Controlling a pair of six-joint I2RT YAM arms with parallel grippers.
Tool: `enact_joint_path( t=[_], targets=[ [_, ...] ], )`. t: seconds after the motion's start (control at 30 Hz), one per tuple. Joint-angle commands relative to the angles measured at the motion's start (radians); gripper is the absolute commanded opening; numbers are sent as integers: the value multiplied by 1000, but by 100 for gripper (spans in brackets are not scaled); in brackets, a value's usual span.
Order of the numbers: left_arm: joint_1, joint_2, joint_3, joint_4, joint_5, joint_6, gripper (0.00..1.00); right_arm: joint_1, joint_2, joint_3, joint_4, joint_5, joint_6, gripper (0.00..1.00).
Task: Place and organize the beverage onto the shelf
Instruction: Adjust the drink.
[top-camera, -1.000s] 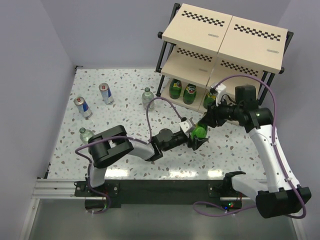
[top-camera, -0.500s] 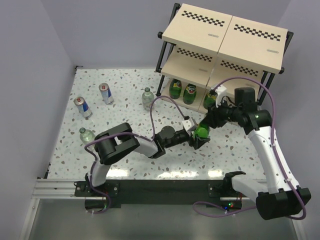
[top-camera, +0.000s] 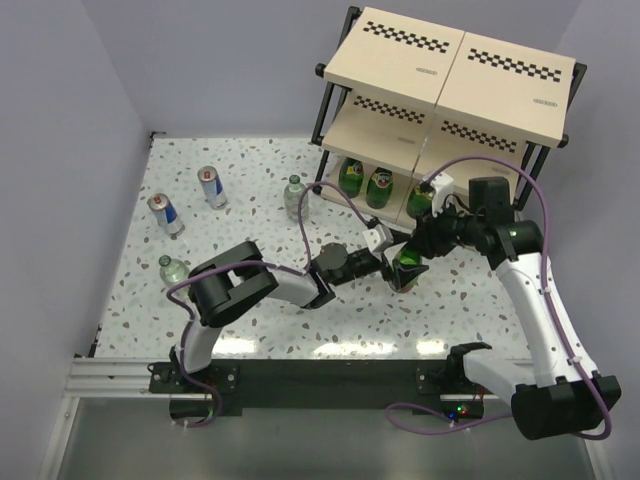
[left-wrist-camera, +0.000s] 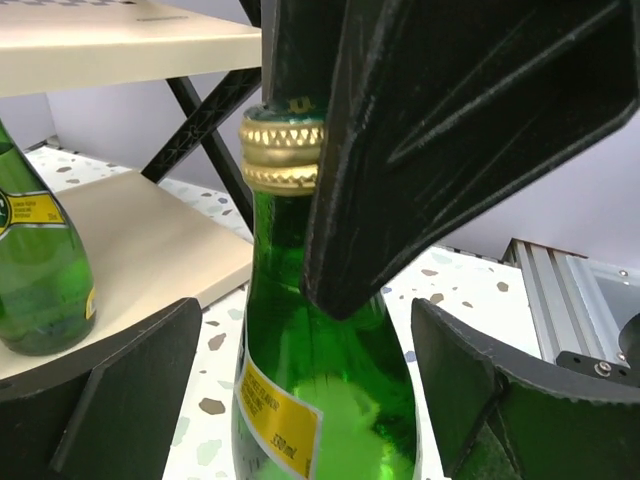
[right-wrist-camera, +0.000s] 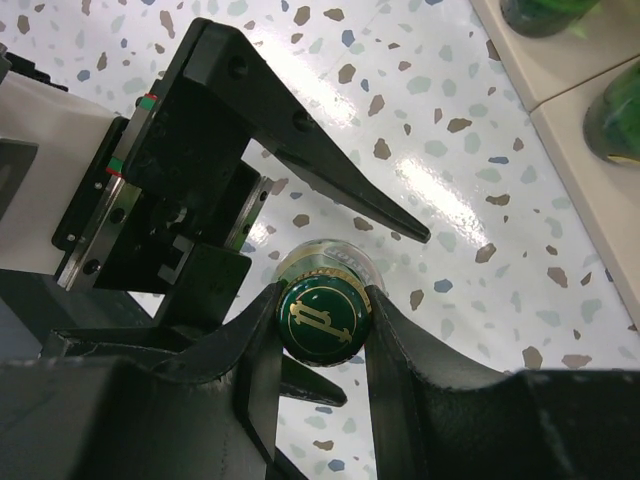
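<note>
A green glass bottle with a yellow label hangs upright above the speckled table in front of the shelf. My right gripper is shut from above on its gold-rimmed cap. My left gripper is open around the bottle's body, with a gap on each side between the glass and the fingers. Three green bottles stand on the shelf's lowest board. Two blue-and-silver cans and two clear bottles stand on the table to the left.
The shelf's black frame legs and low board lie just behind the held bottle, with one green bottle on that board. A clear bottle stands near the left arm's base. Walls close the table's left and rear.
My left gripper's jaws have spread away from the green bottle's body. My right gripper has stayed shut on the cap, and the bottle has shifted slightly toward the shelf.
</note>
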Motion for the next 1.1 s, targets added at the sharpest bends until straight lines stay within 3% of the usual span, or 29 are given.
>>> enact_joint_path(
  t=[0.0, 0.6, 0.83, 0.93, 0.97, 1.03, 1.07],
  targets=[
    [5, 18, 17, 121, 27, 13, 91, -15, -42, 42, 72, -16, 16, 0],
    [5, 78, 33, 28, 48, 68, 94, -44, -42, 70, 78, -18, 34, 0],
    [5, 83, 39, 26, 35, 70, 88, -45, -41, 65, 81, -24, 33, 0],
    [5, 81, 59, 28, 42, 62, 70, -47, -41, 62, 79, -24, 33, 0],
    [5, 81, 66, 29, 39, 59, 46, -47, -39, 62, 81, -23, 33, 0],
    [5, 78, 68, 47, 30, 45, 25, -47, -39, 60, 81, -18, 33, 0],
    [7, 77, 65, 66, 25, 40, 4, -47, -39, 57, 83, -10, 33, 0]
  ],
)
